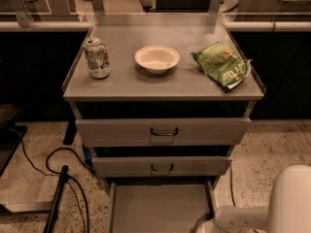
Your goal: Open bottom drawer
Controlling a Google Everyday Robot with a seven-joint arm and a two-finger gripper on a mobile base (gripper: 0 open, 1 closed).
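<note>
1. Camera view, left side: a soda can (pixel 97 57) is seen standing on the cabinet top (pixel 121 89), with a white bowl (pixel 157 58) and a green chip bag (pixel 221 64) to its right.
2. At centre, the top drawer front (pixel 121 130) and the middle drawer front (pixel 121 166) are pushed in, while the bottom drawer (pixel 160 205) is drawn well out below them, its flat tray exposed.
3. At lower right, the gripper (pixel 208 225) is found by the tray's right front corner; whether it is apart or together cannot be told.
4. The opening is judged essentially done; only backing away is left.

bottom drawer (pixel 160 205): pulled out | pincer (pixel 204 226): at its front-right corner
</note>
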